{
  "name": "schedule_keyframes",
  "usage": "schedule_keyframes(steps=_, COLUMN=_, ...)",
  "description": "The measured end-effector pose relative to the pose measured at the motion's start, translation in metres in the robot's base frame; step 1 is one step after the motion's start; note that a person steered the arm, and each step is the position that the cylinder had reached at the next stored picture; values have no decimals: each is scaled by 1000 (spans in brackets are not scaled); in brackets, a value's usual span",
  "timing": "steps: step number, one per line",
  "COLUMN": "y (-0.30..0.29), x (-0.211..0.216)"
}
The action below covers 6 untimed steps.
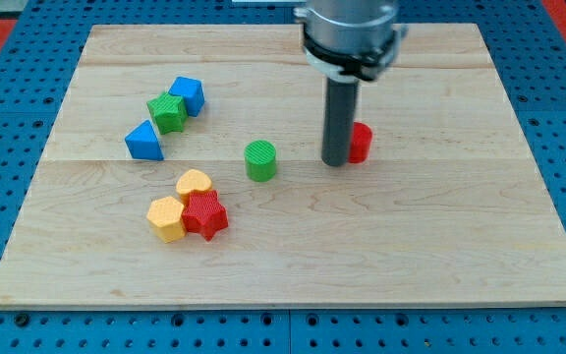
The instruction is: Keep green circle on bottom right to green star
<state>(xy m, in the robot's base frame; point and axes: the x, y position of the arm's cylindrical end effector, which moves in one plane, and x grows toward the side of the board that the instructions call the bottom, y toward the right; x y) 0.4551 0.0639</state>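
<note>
Right of green circle, my tip, apart

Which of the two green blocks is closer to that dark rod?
The green circle, alone mid-board, just to the view's left of my tip. The green star sits farther left, between two blue blocks.

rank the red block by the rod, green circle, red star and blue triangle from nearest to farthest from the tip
From my tip:
1. Red block, touching on the view's right.
2. Green circle, to the left.
3. Red star, lower left.
4. Blue triangle, far left.
</note>
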Motion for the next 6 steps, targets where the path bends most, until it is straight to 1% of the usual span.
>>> schedule_keyframes(steps=1, y=-34, x=7)
schedule_keyframes(steps=2, y=-120, x=-2)
schedule_keyframes(steps=3, y=-151, x=-25)
schedule_keyframes(steps=4, y=-154, x=-46)
schedule_keyframes(steps=5, y=-47, x=-72)
schedule_keyframes(steps=6, y=46, x=-86)
